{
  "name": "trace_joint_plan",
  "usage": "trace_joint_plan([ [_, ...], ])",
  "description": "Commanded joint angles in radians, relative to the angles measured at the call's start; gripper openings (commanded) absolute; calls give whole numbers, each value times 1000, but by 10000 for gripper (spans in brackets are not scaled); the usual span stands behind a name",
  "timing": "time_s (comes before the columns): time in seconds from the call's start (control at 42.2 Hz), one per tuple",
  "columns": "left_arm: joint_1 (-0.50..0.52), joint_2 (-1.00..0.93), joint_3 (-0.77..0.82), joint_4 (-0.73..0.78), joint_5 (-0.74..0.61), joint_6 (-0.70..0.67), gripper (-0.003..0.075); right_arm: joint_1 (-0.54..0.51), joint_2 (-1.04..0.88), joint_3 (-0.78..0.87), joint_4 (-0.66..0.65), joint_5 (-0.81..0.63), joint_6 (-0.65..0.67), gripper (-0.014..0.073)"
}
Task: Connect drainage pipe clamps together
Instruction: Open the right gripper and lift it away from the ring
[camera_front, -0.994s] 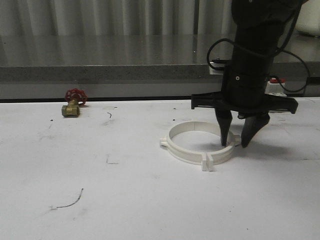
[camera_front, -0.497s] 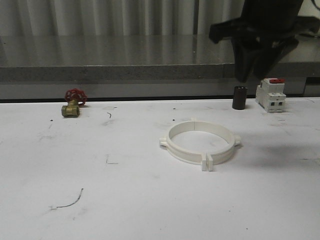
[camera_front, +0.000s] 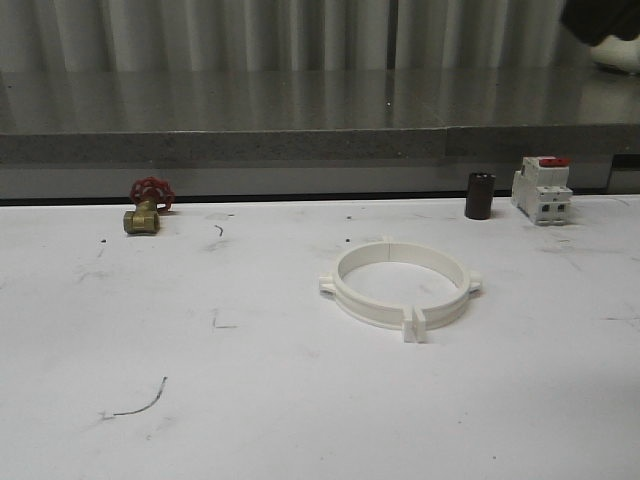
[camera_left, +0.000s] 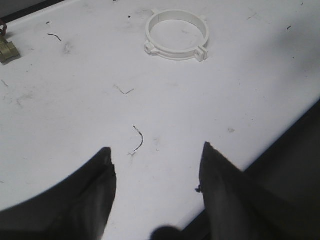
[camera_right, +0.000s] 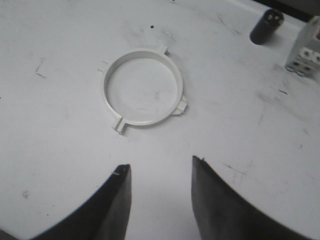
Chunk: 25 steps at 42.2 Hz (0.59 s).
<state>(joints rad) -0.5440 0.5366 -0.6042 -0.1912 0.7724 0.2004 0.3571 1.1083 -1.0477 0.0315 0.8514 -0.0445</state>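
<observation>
The two white drainage pipe clamps (camera_front: 400, 286) lie on the white table right of centre, their half-rings set end to end as one closed ring with tabs meeting at the front and back. The same ring (camera_left: 176, 34) shows far off in the left wrist view and nearer (camera_right: 142, 87) in the right wrist view. My left gripper (camera_left: 157, 151) hangs open over bare table near its front edge, nothing between its fingers. My right gripper (camera_right: 160, 163) is open too, high above the table and short of the ring, holding nothing.
A brass valve with a red handwheel (camera_front: 147, 206) sits at the back left. A dark cylinder (camera_front: 479, 195) and a white breaker with a red top (camera_front: 541, 190) stand at the back right. A grey ledge runs behind the table. Part of the right arm (camera_front: 605, 25) shows top right.
The right gripper, one second ago down at the ring's right side, has risen and pulled away up to the right. The ring stays where it was.
</observation>
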Motion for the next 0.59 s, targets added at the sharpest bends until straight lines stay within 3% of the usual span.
trace_joint_plan([
  [0.0,0,1,-26,-21,-63,-4,374,-2,-137,66,-67,-75,79,325],
  [0.426,0,1,-26,-21,-63,-4,374,-2,-647,417,-84,-114,86,314],
  [0.521,0,1,-26,-21,-63,-4,374,-2,-732,462,-83,-138,86,231],
  [0.568,0,1,-26,-21,-63,-4,374,-2,-771,485,-78,-150,86,146],
])
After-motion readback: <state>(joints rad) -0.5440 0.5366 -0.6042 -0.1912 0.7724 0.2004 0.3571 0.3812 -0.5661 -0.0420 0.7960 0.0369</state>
